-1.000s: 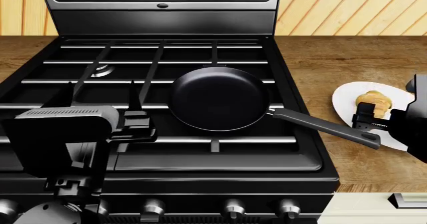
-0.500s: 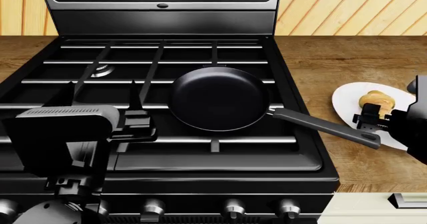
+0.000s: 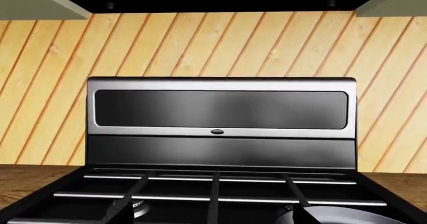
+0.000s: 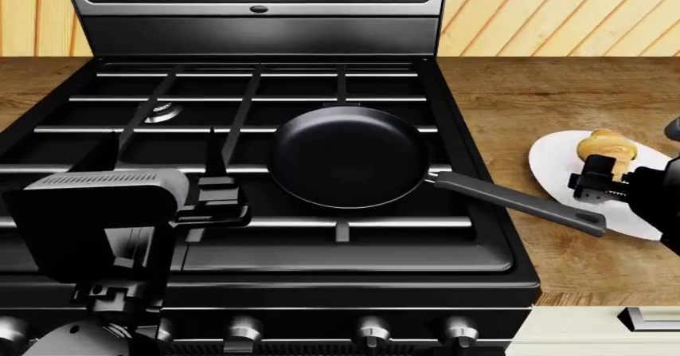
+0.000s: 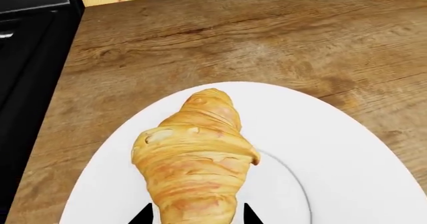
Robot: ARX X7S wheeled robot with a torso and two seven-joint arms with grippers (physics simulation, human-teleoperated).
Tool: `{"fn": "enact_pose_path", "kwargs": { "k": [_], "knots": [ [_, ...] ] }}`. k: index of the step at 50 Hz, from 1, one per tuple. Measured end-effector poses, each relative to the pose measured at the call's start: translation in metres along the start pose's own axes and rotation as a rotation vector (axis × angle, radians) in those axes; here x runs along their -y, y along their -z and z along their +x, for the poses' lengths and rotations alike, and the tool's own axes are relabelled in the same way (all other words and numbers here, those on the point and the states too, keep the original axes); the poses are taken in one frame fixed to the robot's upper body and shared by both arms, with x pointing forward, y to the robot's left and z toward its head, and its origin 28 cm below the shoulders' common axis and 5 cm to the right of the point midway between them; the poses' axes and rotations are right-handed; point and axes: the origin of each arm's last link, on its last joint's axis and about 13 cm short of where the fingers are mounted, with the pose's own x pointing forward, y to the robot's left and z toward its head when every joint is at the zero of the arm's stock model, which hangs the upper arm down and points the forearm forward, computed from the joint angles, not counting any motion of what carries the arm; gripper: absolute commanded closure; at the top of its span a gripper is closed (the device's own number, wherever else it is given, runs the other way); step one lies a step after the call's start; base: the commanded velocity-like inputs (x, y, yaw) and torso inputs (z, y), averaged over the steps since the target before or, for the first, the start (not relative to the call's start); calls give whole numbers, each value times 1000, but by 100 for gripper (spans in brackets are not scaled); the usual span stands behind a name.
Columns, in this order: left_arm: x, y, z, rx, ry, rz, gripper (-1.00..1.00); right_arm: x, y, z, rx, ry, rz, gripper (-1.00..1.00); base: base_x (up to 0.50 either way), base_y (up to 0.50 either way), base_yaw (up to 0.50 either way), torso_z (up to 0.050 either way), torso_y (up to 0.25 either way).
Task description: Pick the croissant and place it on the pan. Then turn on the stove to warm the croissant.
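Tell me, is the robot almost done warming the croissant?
Not yet. Nothing is finished: the golden ridged croissant is being lifted off the round white plate, and the round black frying pan sits empty on the big black gas stove. Right now the right gripper holds the croissant's end. Left to do: put it in the pan, turn a silver knob.

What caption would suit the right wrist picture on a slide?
Right gripper holding a golden croissant just over a white plate on the wooden counter.
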Motion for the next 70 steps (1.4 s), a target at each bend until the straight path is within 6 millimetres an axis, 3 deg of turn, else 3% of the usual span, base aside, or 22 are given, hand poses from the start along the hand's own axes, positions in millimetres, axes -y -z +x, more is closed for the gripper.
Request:
{"fn": "enact_pose_path", "kwargs": {
  "k": [20, 46, 57, 70],
  "knots": [
    [0, -2, 0, 5, 3, -4, -100, -12, -32, -35, 143, -52, -44, 100, 0, 0, 0, 0, 0],
    [-1, -4, -3, 15, 4, -14, -100, -62, -79, -88, 350, -259, -164, 100, 0, 0, 0, 0, 0],
    [-1, -3, -4, 16, 2, -18, -100, -79, -85, -97, 386, -333, -208, 100, 0, 0, 0, 0, 0],
    [-2, -3, -5, 16, -1, -20, -100, -98, -81, -95, 383, -418, -237, 100, 0, 0, 0, 0, 0]
  ]
}}
